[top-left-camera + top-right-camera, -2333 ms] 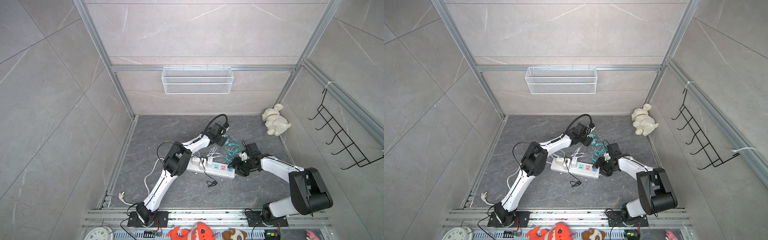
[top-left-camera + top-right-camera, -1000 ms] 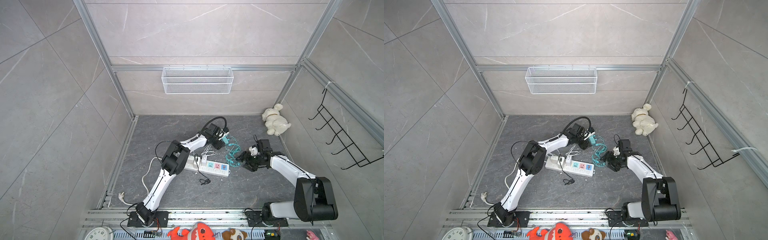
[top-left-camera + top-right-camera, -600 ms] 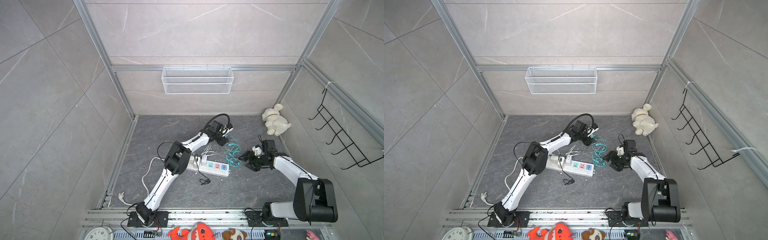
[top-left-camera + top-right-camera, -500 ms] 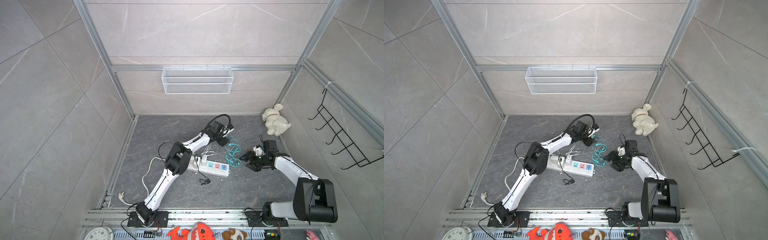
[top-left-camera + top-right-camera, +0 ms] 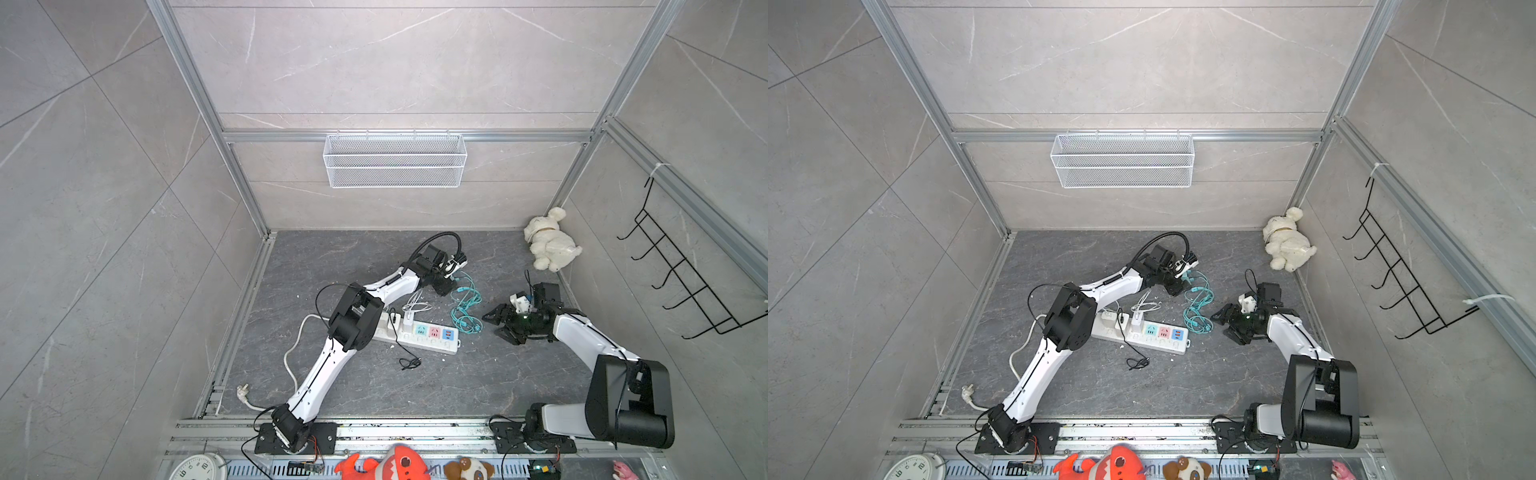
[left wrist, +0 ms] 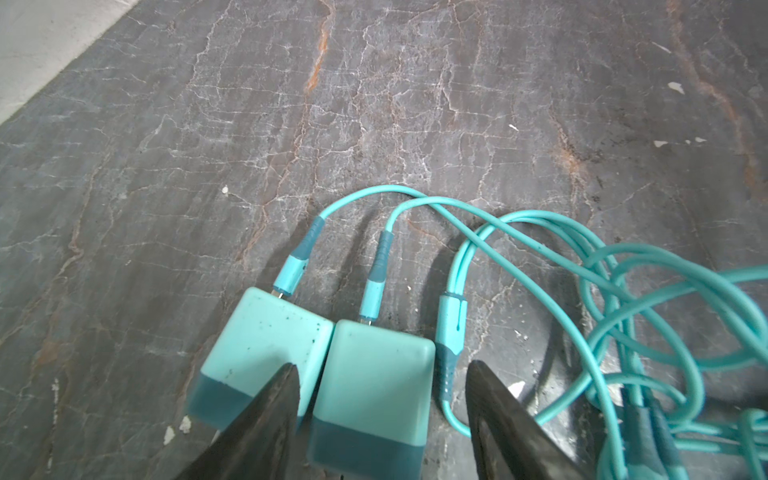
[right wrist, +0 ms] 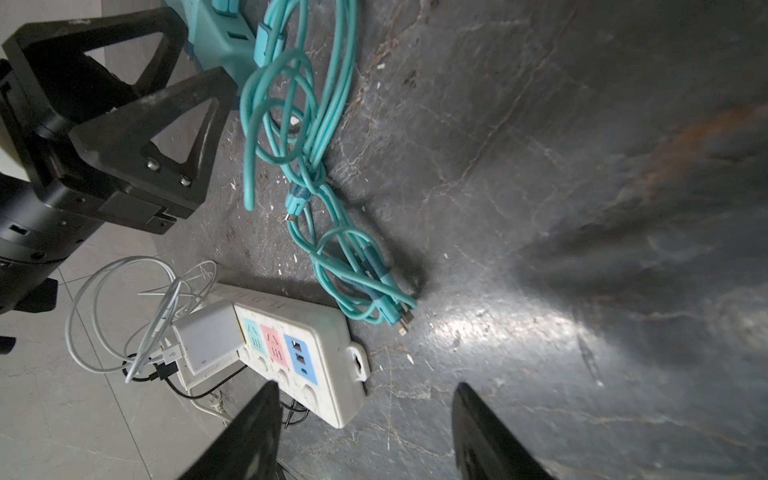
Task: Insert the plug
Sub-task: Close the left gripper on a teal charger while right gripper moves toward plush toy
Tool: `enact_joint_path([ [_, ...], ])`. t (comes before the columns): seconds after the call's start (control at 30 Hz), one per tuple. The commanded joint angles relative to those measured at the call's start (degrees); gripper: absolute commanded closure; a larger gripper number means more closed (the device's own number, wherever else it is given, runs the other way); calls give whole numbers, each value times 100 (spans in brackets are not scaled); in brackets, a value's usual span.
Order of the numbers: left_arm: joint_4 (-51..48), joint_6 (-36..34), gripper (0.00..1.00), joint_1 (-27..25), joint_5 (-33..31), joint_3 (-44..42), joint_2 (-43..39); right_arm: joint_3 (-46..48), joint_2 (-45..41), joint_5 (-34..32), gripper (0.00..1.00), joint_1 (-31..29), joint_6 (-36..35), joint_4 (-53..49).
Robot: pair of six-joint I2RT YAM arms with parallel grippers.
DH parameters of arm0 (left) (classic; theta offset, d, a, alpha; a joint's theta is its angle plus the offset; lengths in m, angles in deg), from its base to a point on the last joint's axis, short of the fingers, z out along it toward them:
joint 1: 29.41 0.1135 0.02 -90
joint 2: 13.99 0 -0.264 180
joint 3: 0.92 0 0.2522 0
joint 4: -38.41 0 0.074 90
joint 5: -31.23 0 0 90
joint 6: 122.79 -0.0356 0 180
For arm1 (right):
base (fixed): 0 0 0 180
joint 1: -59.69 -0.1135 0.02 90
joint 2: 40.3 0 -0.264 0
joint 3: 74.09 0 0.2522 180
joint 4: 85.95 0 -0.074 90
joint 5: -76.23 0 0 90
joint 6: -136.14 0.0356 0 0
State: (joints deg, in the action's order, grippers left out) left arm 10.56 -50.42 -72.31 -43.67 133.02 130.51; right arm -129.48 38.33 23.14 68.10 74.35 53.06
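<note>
Two teal plugs lie side by side on the dark floor in the left wrist view. My left gripper (image 6: 382, 374) is open and straddles the right-hand plug (image 6: 374, 365). One finger (image 6: 270, 407) lies over the seam with the second plug (image 6: 257, 332); a gap shows at the other finger. Their teal cable (image 5: 465, 307) trails in a tangle toward the white power strip (image 5: 415, 334). The strip (image 7: 299, 345) shows teal, pink and blue sockets free. My right gripper (image 7: 365, 395) hangs open and empty beyond the strip's end, as both top views (image 5: 1220, 325) show.
A white charger (image 7: 208, 332) with a looped white cable sits plugged into the strip. A black cable (image 5: 409, 361) and the strip's white cord (image 5: 291, 353) lie on the floor. A plush dog (image 5: 548, 245) sits in the back right corner. A wire basket (image 5: 395, 160) hangs on the back wall.
My right arm has pulled back from the strip's end toward the right. My left gripper has shifted slightly over the teal plugs and its fingers have narrowed around one.
</note>
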Motion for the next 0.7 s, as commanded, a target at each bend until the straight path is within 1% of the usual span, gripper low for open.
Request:
enact_joint_path([
  [0.0,-384,66,36,-57,66,-173,-210,-123,-11,-6,34,30,-26,45],
  [0.1,-235,69,36,-103,134,-346,-296,-335,188,-43,34,34,209,346],
  [0.23,-98,125,36,-132,56,-443,-370,-687,444,56,34,32,351,562],
  [0.4,-271,166,37,-131,-40,-152,-197,-1098,719,82,34,23,405,684],
  [0.5,-370,181,41,-142,-90,-38,-160,-1321,1027,108,34,17,551,928],
  [0.6,-438,218,48,-140,-146,-26,-179,-1627,1452,82,34,-36,726,1215],
  [0.67,-506,214,50,-145,-201,-37,-193,-1912,1769,93,34,-96,798,1292],
])
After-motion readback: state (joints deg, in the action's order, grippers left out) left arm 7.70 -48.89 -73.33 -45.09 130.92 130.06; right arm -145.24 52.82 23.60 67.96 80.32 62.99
